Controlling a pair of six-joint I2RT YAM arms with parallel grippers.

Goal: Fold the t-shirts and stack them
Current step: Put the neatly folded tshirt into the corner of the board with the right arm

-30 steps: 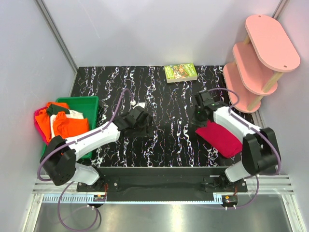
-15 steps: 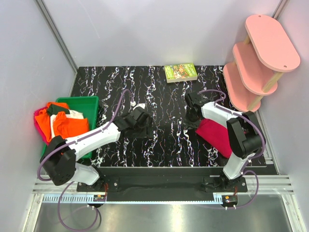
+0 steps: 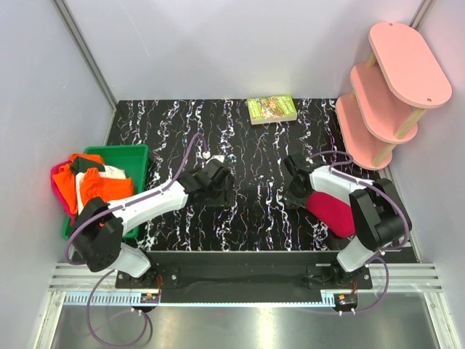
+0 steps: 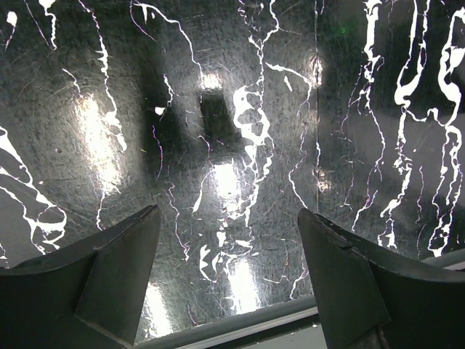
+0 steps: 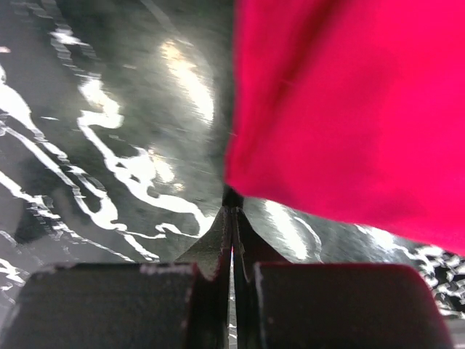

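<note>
Red shirt (image 3: 336,209) lies compact on the table's right side. Right gripper (image 5: 232,200) is clenched, tips at the shirt's corner; grasp unclear. Left gripper (image 4: 227,214) is released and holds nothing. Step is probably squaring the fold. Next: a firm corner pinch, then a smooth drag.

A: Quick one, where's your left arm (image 3: 145,203)?
B: It runs from its base at the near left, forward and to the right, lying low, with the wrist near the middle. Your left gripper (image 4: 227,215) points down, jaws wide apart, and both fingers (image 4: 120,273) show in the wrist view.
A: And the right?
B: Your right arm (image 3: 341,183) is folded tight. The elbow sits close above its base and the forearm angles leftward. Your right gripper (image 5: 232,202) tilts down and inward, jaws pressed fully together, the tips meeting in one point.
A: Are the grippers touching?
B: No, they're apart, roughly level with each other.
</note>
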